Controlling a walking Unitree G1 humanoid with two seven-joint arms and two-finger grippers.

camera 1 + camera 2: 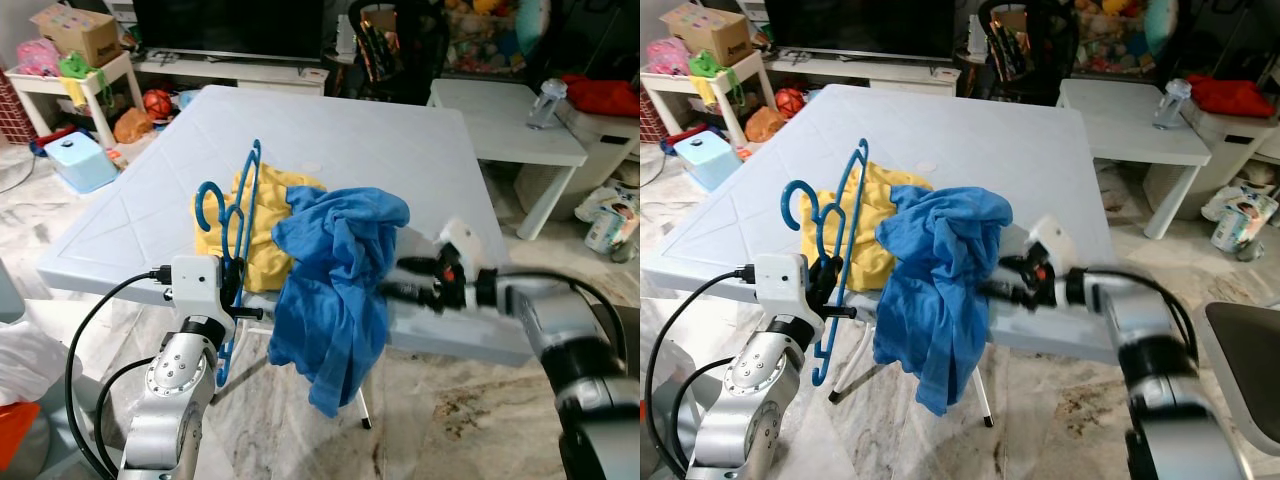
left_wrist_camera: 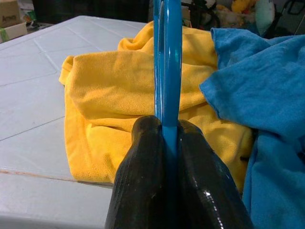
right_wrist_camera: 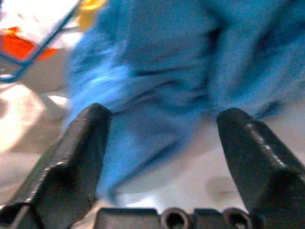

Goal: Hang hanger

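Left gripper [image 2: 164, 138] clamped on blue hangers [image 1: 238, 230], held upright at the white table's [image 1: 400, 140] near edge (yellow cloth [image 1: 262, 225] lies just behind). Blue garment [image 1: 335, 280] drapes over the edge. Right gripper [image 3: 164, 138] spread wide, just beside the garment.

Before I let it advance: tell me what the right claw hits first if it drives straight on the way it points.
Most likely the blue garment. The right claw is open at the table's near edge, aimed at the cloth hanging there; the wrist view shows blue fabric directly between its fingers. Depth is blurred.
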